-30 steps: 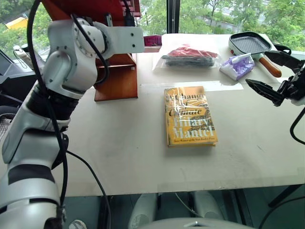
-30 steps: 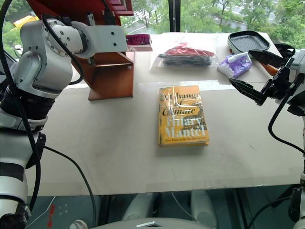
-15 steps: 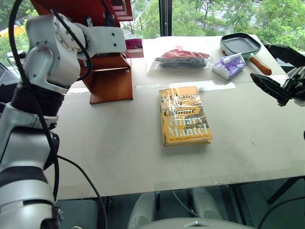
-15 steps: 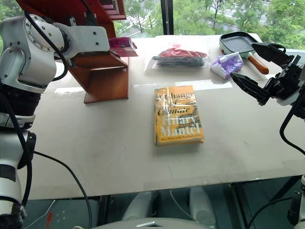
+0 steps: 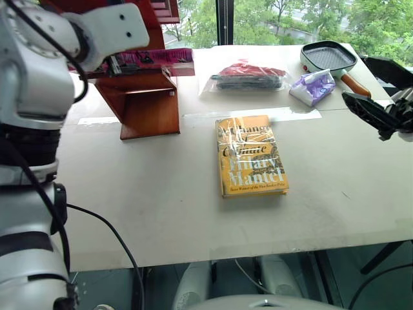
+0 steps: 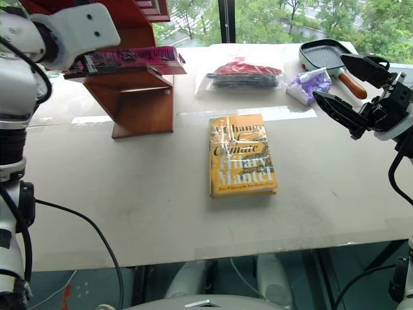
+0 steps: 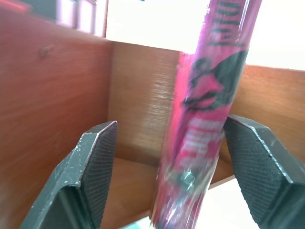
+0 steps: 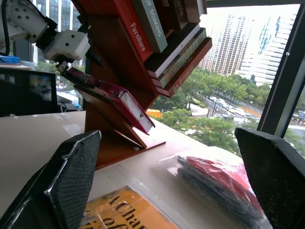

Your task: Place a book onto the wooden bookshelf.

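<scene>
While the book [image 6: 132,58] lies on a lower shelf of the wooden bookshelf [image 6: 139,106], its glossy pink cover catches the light through a plastic wrap. It is a thick hardback, bright pink with black patches; the right wrist view shows its white page block and 1 corner jutting past the shelf edge. The lettering on it is too blurred to read. The bookshelf is reddish-brown polished wood with slanted side panels and stepped boards; further books lean on its upper shelves.

The left gripper [image 7: 164,157] sits at the book's near end. In its wrist view the 2 black, cross-hatched fingers [image 7: 97,162] stand on either side of the spine, with wood visible between the left pad and the book; on the other side I cannot tell whether pad and book touch. No firm clamp is evident. The right gripper [image 6: 352,87] hangs over the table's right edge, its 2 pointed fingers spread wide and holding nothing.

On the pale, matte table [image 6: 129,194] a yellow book [image 6: 241,156] with white lettering lies flat at the centre, well apart from the bookshelf. Behind it rest a clear bag with red and dark contents [image 6: 245,74], a crumpled purple-and-white packet [image 6: 308,86], and a ridged square grill pan [image 6: 326,57] with a wooden handle.
</scene>
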Robot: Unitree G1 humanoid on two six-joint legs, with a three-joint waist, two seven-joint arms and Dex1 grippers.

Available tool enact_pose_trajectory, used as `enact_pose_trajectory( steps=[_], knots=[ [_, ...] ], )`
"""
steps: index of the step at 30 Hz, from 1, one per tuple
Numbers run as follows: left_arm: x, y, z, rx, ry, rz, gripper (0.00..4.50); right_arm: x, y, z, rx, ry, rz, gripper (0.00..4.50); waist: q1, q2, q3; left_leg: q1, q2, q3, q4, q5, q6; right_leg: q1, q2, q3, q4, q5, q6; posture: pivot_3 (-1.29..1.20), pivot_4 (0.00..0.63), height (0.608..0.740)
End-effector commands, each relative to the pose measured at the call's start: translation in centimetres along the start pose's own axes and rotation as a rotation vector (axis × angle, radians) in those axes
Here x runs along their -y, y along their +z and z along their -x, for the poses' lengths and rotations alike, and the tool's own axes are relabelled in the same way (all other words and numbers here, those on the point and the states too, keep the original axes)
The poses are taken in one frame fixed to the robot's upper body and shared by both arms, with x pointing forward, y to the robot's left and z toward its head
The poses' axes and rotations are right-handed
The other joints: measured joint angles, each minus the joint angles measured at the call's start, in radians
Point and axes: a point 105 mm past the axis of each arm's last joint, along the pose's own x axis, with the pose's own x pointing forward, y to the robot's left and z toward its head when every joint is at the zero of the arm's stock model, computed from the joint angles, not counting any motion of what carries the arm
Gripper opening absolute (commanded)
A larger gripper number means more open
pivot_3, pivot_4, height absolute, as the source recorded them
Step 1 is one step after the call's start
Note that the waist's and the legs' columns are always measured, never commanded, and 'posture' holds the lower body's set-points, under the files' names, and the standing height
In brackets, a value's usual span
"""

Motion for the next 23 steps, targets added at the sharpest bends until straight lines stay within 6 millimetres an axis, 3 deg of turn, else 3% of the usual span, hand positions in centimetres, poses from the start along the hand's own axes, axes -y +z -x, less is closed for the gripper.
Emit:
enact_pose_trajectory(
  steps=[1,5,6,8,13,15,19,23],
  knots=[
    [0.4,3.6,4.7,0.275,-0.057,0.138,3.6,0.1,1.7,0.2,0.043,-0.008,0.03,4.5,0.002,0.0,0.0,0.0,0.001,0.0,0.0,0.0,0.0,0.0,0.0,0.0,0.0,0.0,0.0,0.0,0.15,0.74],
    [2.7,6.3,6.6,0.53,-0.205,0.405,3.6,0.0,0.9,0.4,-0.011,-0.009,0.021,4.5,0.009,0.0,0.0,0.001,0.0,-0.001,0.001,0.0,0.0,0.002,0.0,-0.001,0.001,0.0,0.0,0.0,0.15,0.74],
    [3.3,6.8,6.6,0.626,-0.227,0.506,3.6,0.0,0.1,0.7,-0.062,-0.009,0.026,4.5,0.014,0.0,0.0,0.001,0.0,-0.001,0.002,0.0,0.0,0.002,0.0,-0.002,0.001,0.0,0.0,0.0,0.15,0.74],
    [5.9,6.1,5.4,0.657,-0.267,0.619,3.6,-0.2,-1.6,1.9,-0.181,-0.021,0.028,4.5,0.023,0.001,-0.001,0.005,0.0,-0.002,0.002,0.0,0.0,0.007,0.0,-0.003,0.0,0.0,0.0,0.0,0.15,0.74],
    [14.3,1.7,1.8,0.529,-0.292,0.83,3.6,0.1,-4.8,7.6,-0.445,-0.141,0.033,4.5,0.021,-0.001,0.0,0.007,0.003,-0.001,0.002,0.0,0.0,0.008,0.001,-0.002,-0.001,0.0,0.0,0.0,0.15,0.74],
    [17.2,-0.2,1.3,0.457,-0.29,0.893,3.6,-0.1,-5.6,9.7,-0.531,-0.182,0.024,4.5,0.022,-0.002,0.001,0.006,0.004,0.001,0.002,0.0,0.0,0.006,0.0,0.001,-0.001,0.0,0.0,0.0,0.15,0.74],
    [21.3,-4.0,1.7,0.329,-0.306,0.952,3.6,-1.1,-6.8,13.1,-0.674,-0.217,-0.005,4.5,0.029,-0.001,0.0,0.01,0.004,0.002,0.001,-0.001,0.0,0.01,0.0,0.002,-0.001,0.0,0.0,0.0,0.15,0.74],
    [22.6,-6.6,2.2,0.249,-0.287,0.96,3.6,-1.5,-7.4,14.7,-0.755,-0.228,0.003,4.5,0.033,-0.001,0.0,0.017,0.004,0.003,0.0,-0.001,0.0,0.018,0.0,0.001,-0.003,0.0,0.0,0.0,0.15,0.74]
  ],
)
